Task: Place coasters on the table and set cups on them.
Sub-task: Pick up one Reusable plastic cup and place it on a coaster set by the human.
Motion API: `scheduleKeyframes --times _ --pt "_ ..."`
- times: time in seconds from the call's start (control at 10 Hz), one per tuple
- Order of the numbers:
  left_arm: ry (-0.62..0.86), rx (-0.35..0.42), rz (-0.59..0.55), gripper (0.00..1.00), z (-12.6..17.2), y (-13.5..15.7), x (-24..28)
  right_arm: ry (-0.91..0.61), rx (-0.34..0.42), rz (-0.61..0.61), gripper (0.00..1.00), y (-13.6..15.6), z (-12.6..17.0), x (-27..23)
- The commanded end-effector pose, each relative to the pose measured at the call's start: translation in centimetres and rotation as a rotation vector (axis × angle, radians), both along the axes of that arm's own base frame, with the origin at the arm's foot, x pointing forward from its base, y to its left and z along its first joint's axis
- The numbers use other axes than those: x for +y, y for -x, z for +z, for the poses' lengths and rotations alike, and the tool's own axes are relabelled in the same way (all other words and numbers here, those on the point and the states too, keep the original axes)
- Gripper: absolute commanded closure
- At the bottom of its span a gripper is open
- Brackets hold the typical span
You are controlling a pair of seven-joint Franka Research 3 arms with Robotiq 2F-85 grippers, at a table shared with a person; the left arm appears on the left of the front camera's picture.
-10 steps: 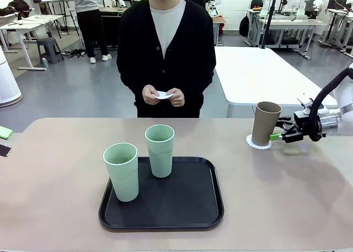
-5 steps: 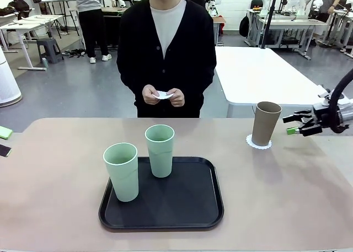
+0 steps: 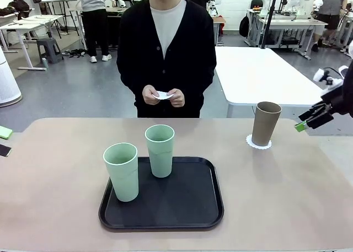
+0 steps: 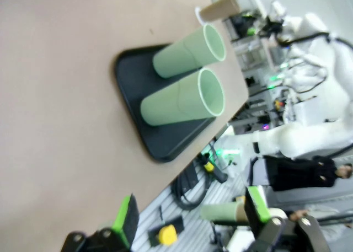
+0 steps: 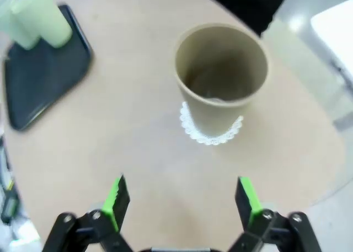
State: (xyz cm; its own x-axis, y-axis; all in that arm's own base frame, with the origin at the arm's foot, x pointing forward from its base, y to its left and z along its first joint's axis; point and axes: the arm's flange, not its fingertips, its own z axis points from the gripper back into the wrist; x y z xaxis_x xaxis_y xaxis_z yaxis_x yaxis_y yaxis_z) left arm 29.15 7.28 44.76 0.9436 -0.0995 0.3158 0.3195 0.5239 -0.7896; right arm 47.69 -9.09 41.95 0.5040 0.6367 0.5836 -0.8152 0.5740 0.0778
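Two mint cups on tray, taupe cup on coaster, beige table, grey floor, left gripper, right gripper agape

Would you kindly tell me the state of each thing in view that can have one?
Brown cup: upright on a coaster, ungripped.
Coaster: flat, under the brown cup.
Near mint cup: upright on the black tray.
Far mint cup: upright on the black tray.
Left gripper: open, empty.
Right gripper: open, empty.
Person's hands: holding a small white piece.
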Motion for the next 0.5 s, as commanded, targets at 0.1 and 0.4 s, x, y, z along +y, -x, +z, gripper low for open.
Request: scheduleKeyframes --times 0.1,0.4 --pt "0.013 -0.009 -0.001 0.00 0.1 -0.1 -0.1 0.256 0.165 -0.225 0.00 3.9 4.5 7.1" --pt "0.013 -0.009 -0.001 0.00 0.1 -0.1 -0.1 0.429 0.194 -0.360 0.00 5.6 8.8 10.8"
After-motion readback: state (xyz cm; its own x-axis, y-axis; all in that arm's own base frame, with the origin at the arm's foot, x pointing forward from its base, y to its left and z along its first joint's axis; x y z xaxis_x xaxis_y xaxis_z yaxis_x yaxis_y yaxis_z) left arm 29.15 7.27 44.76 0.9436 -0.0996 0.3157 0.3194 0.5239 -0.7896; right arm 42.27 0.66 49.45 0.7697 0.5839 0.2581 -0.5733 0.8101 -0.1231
